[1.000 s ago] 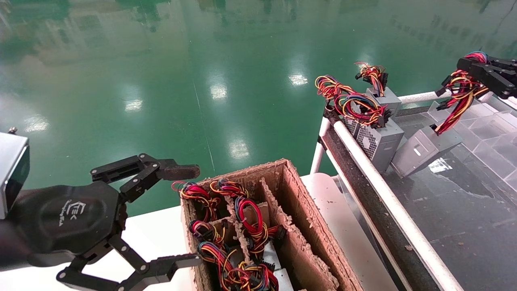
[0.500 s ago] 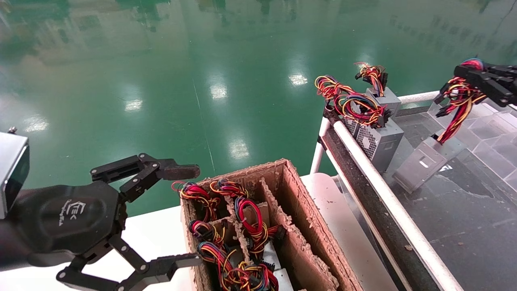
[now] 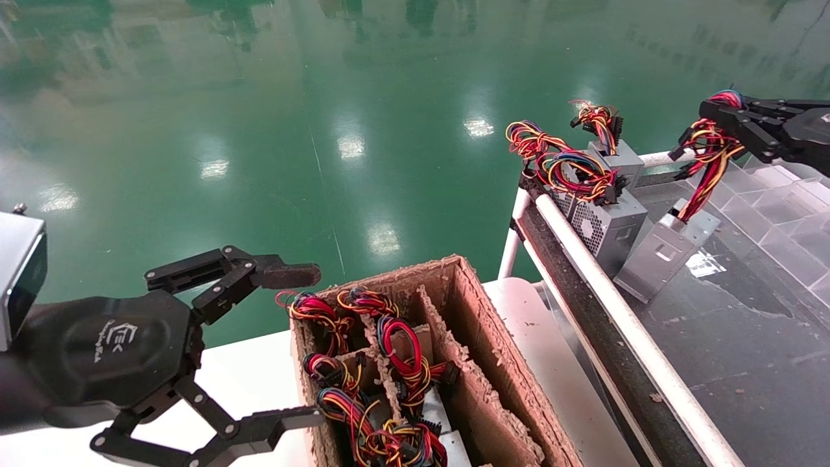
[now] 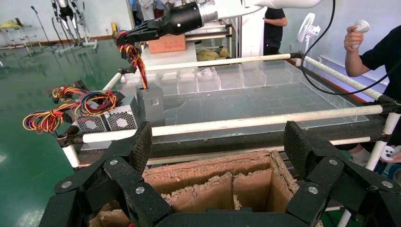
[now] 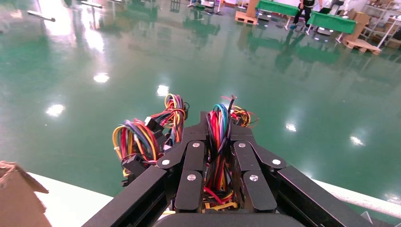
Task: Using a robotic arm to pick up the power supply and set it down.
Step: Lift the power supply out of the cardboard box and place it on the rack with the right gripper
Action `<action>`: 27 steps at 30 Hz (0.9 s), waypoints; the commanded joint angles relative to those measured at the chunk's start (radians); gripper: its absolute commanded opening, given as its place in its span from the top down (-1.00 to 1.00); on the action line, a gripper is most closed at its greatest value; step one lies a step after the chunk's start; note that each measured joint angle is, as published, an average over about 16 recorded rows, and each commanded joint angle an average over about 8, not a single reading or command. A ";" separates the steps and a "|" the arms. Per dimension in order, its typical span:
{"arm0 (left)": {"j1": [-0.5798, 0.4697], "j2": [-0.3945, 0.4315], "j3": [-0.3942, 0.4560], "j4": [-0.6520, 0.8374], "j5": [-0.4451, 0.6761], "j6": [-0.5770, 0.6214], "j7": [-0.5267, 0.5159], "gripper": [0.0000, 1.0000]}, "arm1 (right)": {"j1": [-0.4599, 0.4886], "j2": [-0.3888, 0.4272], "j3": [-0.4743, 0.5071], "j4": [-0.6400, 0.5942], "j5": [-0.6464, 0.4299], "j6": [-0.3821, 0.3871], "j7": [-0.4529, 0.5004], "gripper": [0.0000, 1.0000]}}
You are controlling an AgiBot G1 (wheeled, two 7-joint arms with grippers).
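My right gripper [image 3: 713, 107] is at the far right, above the dark bench, shut on the coloured wire bundle [image 5: 217, 142] of a power supply. The grey metal box [image 3: 661, 256] hangs tilted from those wires, its lower end close to the bench top; whether it touches I cannot tell. In the left wrist view the same box [image 4: 150, 101] stands right beside two other supplies. My left gripper [image 3: 305, 347] is open at the lower left, next to the cardboard box, with nothing between its fingers [image 4: 142, 142].
Two more power supplies [image 3: 606, 220] sit against the white rail [image 3: 622, 311] of the bench. A divided cardboard box [image 3: 480, 363] holds several wired supplies [image 3: 389, 389]. Clear partition trays [image 3: 778, 201] line the bench's far side. A person [image 4: 378, 61] stands beyond it.
My right gripper has carried the hanging power supply leftward, closer to the two supplies at the rail. The left arm has not moved.
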 commanded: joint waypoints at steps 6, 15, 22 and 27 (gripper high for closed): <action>0.000 0.000 0.000 0.000 0.000 0.000 0.000 -1.00 | 0.008 -0.037 -0.001 -0.003 -0.002 0.054 -0.008 1.00; 0.000 0.000 0.001 0.000 -0.001 0.000 0.000 -1.00 | 0.015 -0.087 -0.007 -0.003 -0.010 0.093 -0.010 1.00; 0.000 -0.001 0.001 0.000 -0.001 -0.001 0.001 -1.00 | 0.020 -0.132 -0.010 -0.005 -0.015 0.148 -0.016 1.00; 0.000 -0.001 0.002 0.000 -0.001 -0.001 0.001 -1.00 | 0.021 -0.163 -0.013 0.000 -0.019 0.187 -0.035 1.00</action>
